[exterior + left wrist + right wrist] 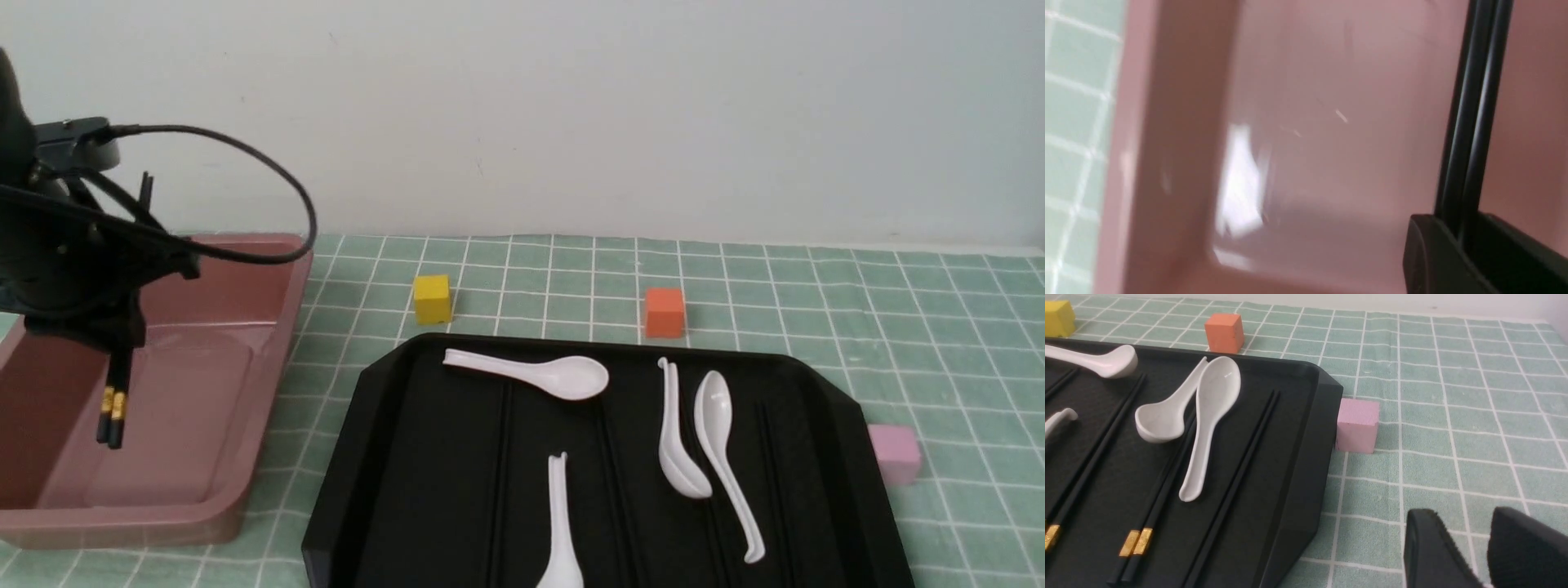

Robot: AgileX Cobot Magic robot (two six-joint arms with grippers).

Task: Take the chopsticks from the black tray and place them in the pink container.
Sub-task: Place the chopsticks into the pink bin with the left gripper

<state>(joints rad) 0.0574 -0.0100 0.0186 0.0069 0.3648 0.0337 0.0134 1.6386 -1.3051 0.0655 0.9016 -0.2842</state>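
My left gripper (114, 347) is shut on a pair of black chopsticks (113, 404), which hang nearly upright with their gold-banded ends down inside the pink container (212, 392) at the far left. In the left wrist view the chopsticks (1474, 102) run out from between the shut fingers (1437, 253) over the container's floor (1331, 163). The black tray (457, 457) lies in the middle. In the right wrist view more gold-banded chopsticks (1163, 494) lie on the tray (1298, 457). My right gripper (1466, 522) is open and holds nothing, over the cloth beside the tray's right corner.
Several white spoons (539, 374) lie on the tray. A yellow cube (432, 298) and an orange cube (664, 311) stand behind it, and a pale-pink cube (895, 453) touches its right edge. A green checked cloth (898, 327) covers the table.
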